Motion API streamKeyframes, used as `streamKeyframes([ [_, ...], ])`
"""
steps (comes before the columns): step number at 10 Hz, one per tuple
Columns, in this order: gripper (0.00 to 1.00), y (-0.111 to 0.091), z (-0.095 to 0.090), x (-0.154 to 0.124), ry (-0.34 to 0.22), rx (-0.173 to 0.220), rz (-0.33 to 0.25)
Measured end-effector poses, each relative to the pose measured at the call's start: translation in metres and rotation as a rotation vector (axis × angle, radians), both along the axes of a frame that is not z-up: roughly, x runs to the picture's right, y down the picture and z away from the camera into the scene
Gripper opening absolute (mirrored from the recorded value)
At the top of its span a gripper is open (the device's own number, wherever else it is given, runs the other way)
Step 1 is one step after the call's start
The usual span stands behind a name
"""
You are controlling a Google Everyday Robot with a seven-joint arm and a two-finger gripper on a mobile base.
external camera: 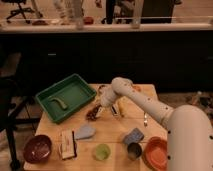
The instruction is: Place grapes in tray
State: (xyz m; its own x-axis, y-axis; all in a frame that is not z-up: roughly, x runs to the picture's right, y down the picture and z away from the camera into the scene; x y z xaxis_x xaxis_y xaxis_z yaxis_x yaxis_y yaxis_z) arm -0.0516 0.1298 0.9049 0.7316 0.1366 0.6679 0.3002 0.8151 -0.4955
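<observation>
Jaws — state cannot be told — are held at the dark purple grape bunch (93, 113) beside the green plastic tray (75, 92); placement not yet done.

Maroon bowl (37, 148) front left; orange bowl (156, 151) front right; green cup (102, 151), metal cup (133, 150) between them.

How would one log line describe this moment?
gripper: low, at grapes | grapes: on table, beside green tray, not inside | task: not done
</observation>
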Motion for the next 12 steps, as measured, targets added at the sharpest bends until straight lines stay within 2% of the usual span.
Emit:
streamKeyframes([
  [3,0.12,0.001,0.000,0.000,-0.015,-0.001,0.006],
  [4,0.05,-0.001,-0.002,0.002,-0.017,0.005,0.011],
  [6,0.04,-0.012,-0.015,0.003,-0.021,0.038,0.016],
  [10,0.04,-0.049,-0.057,-0.005,-0.047,0.143,0.007],
  [12,0.04,-0.058,-0.067,-0.009,-0.058,0.179,0.001],
])
